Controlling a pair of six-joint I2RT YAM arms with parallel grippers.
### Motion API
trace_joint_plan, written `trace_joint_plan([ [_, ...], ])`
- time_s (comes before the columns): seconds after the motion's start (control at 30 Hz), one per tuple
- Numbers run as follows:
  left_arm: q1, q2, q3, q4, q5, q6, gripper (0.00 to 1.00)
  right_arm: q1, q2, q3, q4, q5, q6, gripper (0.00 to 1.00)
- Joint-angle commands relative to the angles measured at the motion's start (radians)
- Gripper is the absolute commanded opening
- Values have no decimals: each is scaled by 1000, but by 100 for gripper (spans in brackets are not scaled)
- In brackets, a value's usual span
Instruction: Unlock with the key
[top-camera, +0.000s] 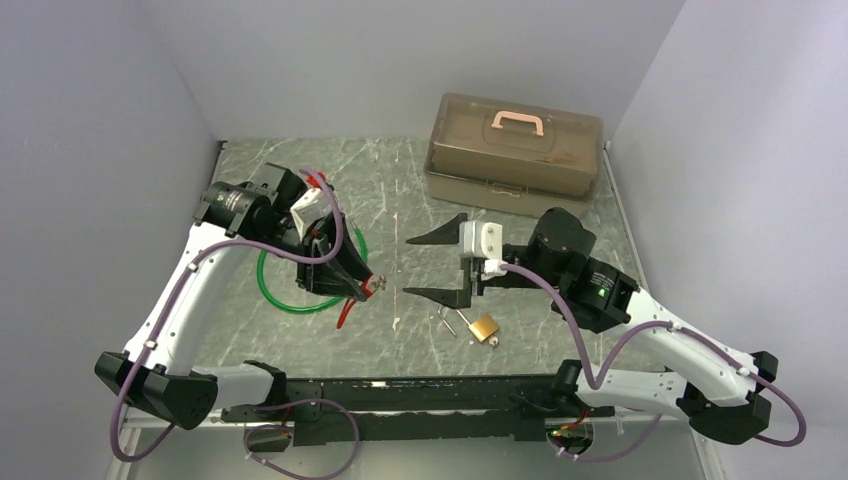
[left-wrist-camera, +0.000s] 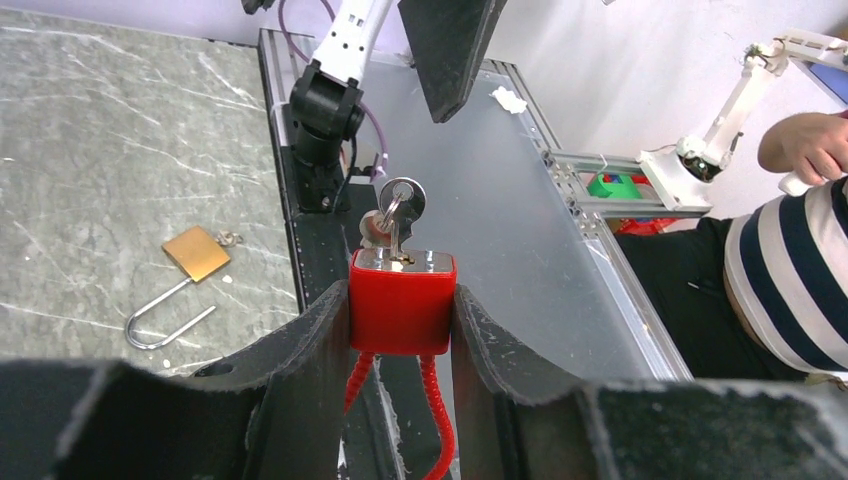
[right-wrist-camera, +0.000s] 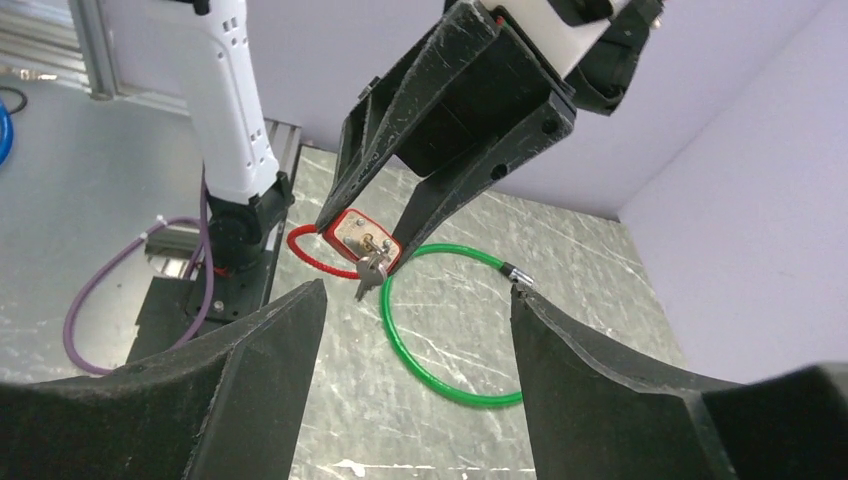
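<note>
I keep the red padlock (left-wrist-camera: 402, 318) pinched in my left gripper (top-camera: 363, 284), its key (left-wrist-camera: 400, 205) pointing outward, so my right gripper (top-camera: 408, 266), spread wide and facing the padlock, can reach and turn it.

The red padlock (left-wrist-camera: 402, 300) has a smooth, glossy red plastic casing with a shiny metal top plate; its key (left-wrist-camera: 402, 203) is bright polished metal. The jaws are matt black plastic, rough and grainy at the edges. The bench (left-wrist-camera: 100, 130) looks like veined grey stone, faintly sheened. The brass padlock (left-wrist-camera: 197, 252) is satin gold with a polished steel shackle
</note>
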Motion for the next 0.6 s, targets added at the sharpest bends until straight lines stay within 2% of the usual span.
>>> trace_joint_plan([
  [0.0,29,-14,53,-12,257,11,2,2,-15,-31,92,111,122,69],
  [0.13,51,-20,45,-12,257,12,2,3,11,-12,99,162,231,67],
  [0.33,78,-35,35,-13,255,46,0,3,63,54,61,157,398,68],
  [0.57,243,-19,85,-14,246,89,0,3,59,39,82,222,503,69],
])
